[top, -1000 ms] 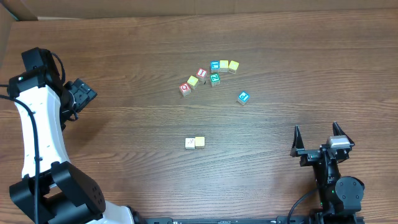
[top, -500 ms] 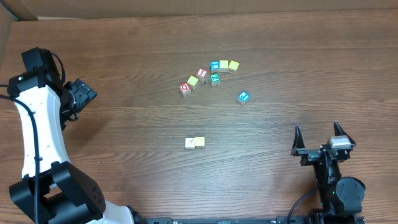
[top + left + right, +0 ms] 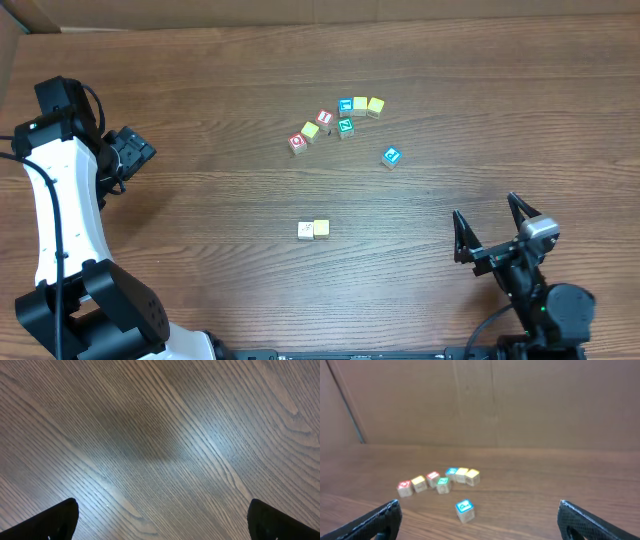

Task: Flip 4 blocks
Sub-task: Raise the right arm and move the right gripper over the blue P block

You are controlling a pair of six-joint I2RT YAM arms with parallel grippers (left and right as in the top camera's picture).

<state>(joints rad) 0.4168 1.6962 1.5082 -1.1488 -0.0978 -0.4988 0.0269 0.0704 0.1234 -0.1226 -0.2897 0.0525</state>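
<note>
left gripper (image 3: 162,512) and right gripper (image 3: 484,206) both gape, empty. the clustered blocks (image 3: 360,103) touch; reaching for the green block (image 3: 345,126), i risk shoving neighbours or flipping a red block (image 3: 323,117) instead.

Ten blocks (image 3: 345,126): four yellow, two red, two blue, one green, one seemingly whitish.

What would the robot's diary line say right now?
left gripper: open, empty | right gripper: open, empty | blocks: none held
</note>
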